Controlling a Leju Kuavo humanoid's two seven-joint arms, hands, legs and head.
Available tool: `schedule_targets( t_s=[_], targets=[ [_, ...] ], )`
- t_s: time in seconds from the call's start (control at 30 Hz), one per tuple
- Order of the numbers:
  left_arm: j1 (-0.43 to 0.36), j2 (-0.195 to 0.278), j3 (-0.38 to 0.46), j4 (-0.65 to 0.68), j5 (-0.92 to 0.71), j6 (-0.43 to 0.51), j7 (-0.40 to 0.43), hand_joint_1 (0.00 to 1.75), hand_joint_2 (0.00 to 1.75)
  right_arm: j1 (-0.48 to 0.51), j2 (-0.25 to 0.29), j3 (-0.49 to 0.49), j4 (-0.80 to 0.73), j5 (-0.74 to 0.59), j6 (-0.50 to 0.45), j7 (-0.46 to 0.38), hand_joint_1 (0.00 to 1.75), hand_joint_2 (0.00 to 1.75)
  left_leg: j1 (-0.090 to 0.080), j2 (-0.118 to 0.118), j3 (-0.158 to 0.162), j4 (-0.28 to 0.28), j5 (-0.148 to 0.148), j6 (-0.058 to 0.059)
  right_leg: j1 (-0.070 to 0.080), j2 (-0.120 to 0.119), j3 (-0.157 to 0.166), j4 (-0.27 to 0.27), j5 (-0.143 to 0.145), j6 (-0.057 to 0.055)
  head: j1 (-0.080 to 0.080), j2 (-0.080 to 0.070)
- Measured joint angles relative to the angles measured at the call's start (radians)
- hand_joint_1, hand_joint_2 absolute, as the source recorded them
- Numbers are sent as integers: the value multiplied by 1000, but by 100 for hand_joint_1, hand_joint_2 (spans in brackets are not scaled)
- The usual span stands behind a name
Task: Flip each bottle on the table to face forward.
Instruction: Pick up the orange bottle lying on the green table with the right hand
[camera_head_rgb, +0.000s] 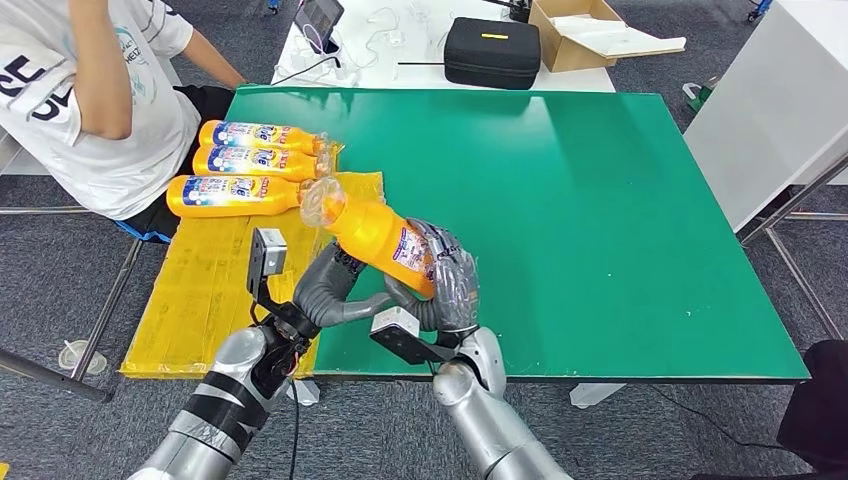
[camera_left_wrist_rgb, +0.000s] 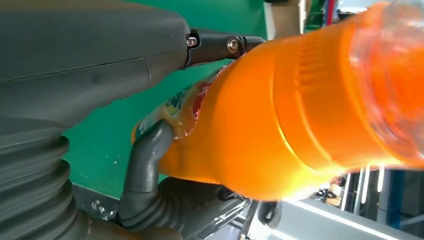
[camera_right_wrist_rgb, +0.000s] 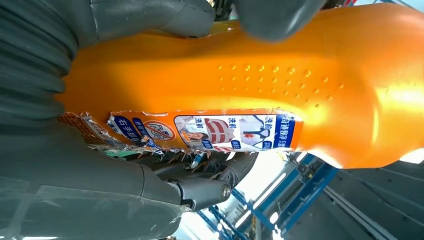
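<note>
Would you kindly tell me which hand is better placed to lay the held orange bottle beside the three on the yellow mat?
Right, probably. The right hand grips the orange plastic bottle; the left hand sits nearer the yellow mat and three lying bottles but is open.

Green table (camera_head_rgb: 600, 220) with yellow cardboard sheet (camera_head_rgb: 200, 300) over its left edge. Seated person in white T-shirt (camera_head_rgb: 90, 100) at far left. Behind, white table (camera_head_rgb: 400, 50) carrying black case (camera_head_rgb: 492, 50), open cardboard box (camera_head_rgb: 580, 35), cables. White cabinet (camera_head_rgb: 770, 110) right. Grey carpet floor (camera_head_rgb: 700, 430).
</note>
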Motion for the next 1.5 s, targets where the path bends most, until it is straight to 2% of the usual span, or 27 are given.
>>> schedule_targets(
  t_s=[0.37, 0.6, 0.73, 0.8, 0.9, 1.0, 1.03, 1.13, 1.17, 1.27, 1.5],
  targets=[
    [6, -5, 13, 41, 65, 48, -13, 0, 175, -33, 25, 185, 162, -155, 2, 45, 175, 175, 0, 1, 0, 0, 0, 0, 0, 0, -1, 0, 0, 0, 0, 0],
    [22, -7, 42, 40, 85, 69, -12, 0, 175, -49, 25, 249, 212, -194, 3, 84, 175, 175, 0, 1, 0, 0, 0, 0, 0, 0, -1, 0, 0, 0, 0, 0],
    [30, -11, 53, 35, 72, 81, -17, 175, 175, -56, 25, 261, 229, -216, 3, 87, 175, 175, 0, 1, 0, 0, 0, 0, 0, 0, -1, 0, 0, 0, 0, 0],
    [35, -12, 56, 28, 53, 84, -25, 175, 175, -57, 25, 263, 233, -224, 3, 87, 170, 175, 0, 1, 0, 0, 0, 0, 0, 0, -1, 0, 0, 0, 0, 0],
    [39, -13, 58, 19, 22, 87, -37, 175, 175, -62, 25, 266, 236, -236, 3, 88, 152, 175, 0, 1, 0, 0, 0, 0, 0, 0, -1, 0, 0, 0, 0, 0],
    [40, -13, 58, 14, -3, 94, -49, 175, 175, -67, 25, 269, 238, -245, 2, 88, 168, 175, 0, 1, 0, 0, 0, 0, 0, 0, -1, 0, 0, 0, 0, 0],
    [40, -13, 58, 12, -8, 96, -53, 175, 175, -68, 25, 270, 238, -247, 2, 87, 154, 175, 0, 1, 0, 0, 0, 0, 0, 0, -1, 0, 0, 0, 0, 0],
    [40, -13, 59, 6, -19, 102, -61, 175, 175, -70, 25, 271, 238, -237, 0, 91, 24, 175, 0, 1, 0, 0, 0, 0, 0, 0, -1, 0, 0, 0, 0, 0],
    [40, -14, 60, 4, -21, 104, -63, 175, 175, -70, 25, 270, 238, -223, -1, 96, 1, 131, 0, 1, 0, 0, 0, 0, 0, 0, -1, 0, 0, 0, 0, 0],
    [40, -17, 65, -5, -23, 111, -64, 175, 175, -70, 25, 265, 238, -184, -2, 119, 0, 0, 0, 1, 0, 0, 0, 0, 0, 0, -1, 0, 0, 0, 0, 0],
    [52, -28, 79, -35, -47, 177, -60, 175, 175, -67, 24, 226, 224, -114, -2, 138, 0, 0, 0, 0, -1, 0, 0, 0, 0, 0, -1, 0, 0, 0, 0, 0]
  ],
)
